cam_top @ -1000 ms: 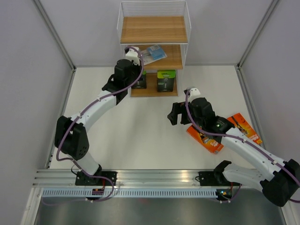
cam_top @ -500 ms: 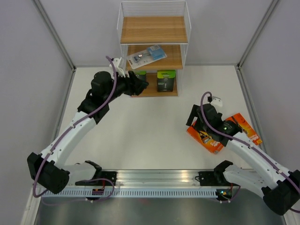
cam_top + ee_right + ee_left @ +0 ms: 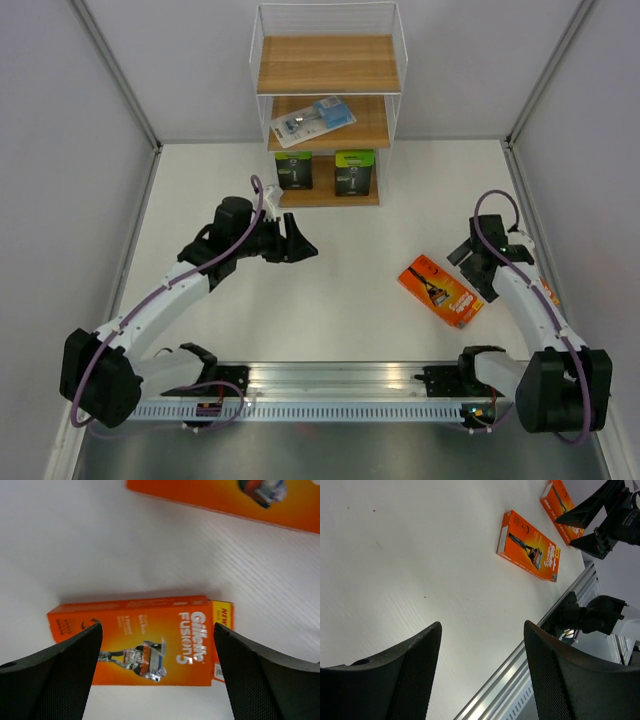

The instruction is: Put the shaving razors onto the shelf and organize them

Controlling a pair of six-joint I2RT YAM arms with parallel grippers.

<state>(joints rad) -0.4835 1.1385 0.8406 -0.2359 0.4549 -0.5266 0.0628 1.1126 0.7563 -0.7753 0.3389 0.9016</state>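
The shelf (image 3: pixel 328 63) stands at the far edge of the table. On its middle board lies a clear-and-blue razor pack (image 3: pixel 312 120). Two black-and-green packs (image 3: pixel 294 172) (image 3: pixel 354 172) stand on the bottom board. An orange razor pack (image 3: pixel 440 291) (image 3: pixel 529 546) lies flat on the table at the right, and a second orange pack (image 3: pixel 560 500) lies beyond it. My left gripper (image 3: pixel 302 240) (image 3: pixel 482 625) hangs open and empty over the middle of the table. My right gripper (image 3: pixel 470 268) (image 3: pixel 157 630) is open above an orange pack (image 3: pixel 145 647), not touching it.
Grey walls close in the table on the left, right and back. A metal rail (image 3: pixel 330 380) carrying both arm bases runs along the near edge. The other orange pack (image 3: pixel 235 495) shows at the top edge of the right wrist view.
My left gripper opened and drew back from the shelf's middle board to mid-table, leaving the clear-and-blue razor pack there. My right arm swung to the right, uncovering one orange pack.
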